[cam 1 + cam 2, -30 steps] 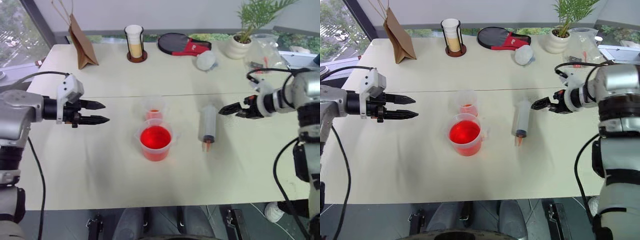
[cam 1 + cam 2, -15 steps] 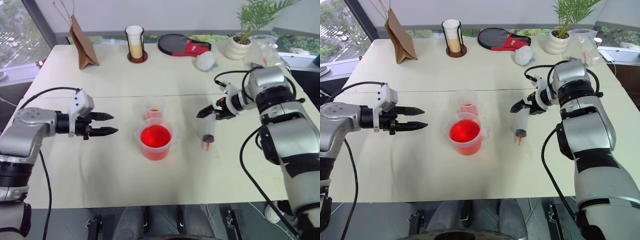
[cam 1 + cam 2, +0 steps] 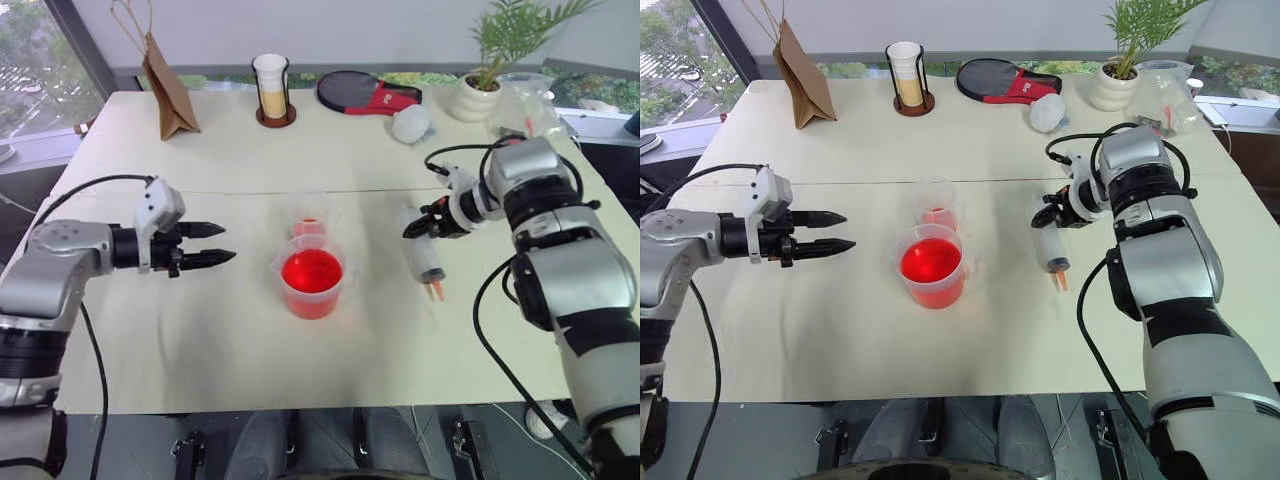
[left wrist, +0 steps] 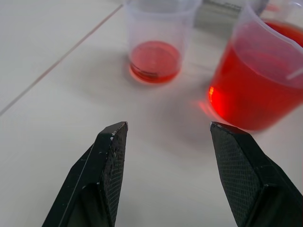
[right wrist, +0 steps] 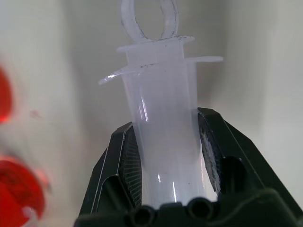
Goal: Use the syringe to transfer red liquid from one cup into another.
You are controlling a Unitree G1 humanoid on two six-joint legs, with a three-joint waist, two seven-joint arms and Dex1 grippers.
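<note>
Syringe point(image 5: 163, 142) | right gripper point(image 3: 418, 229) clamped, angled down | left gripper point(image 4: 165, 137) level, spread

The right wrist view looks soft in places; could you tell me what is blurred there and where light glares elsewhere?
Right wrist view: the syringe between the tool's pads is fairly sharp, while the red cups at the edge are smeared blobs. Left wrist view: the larger cup throws a bright red glow onto the table.
</note>
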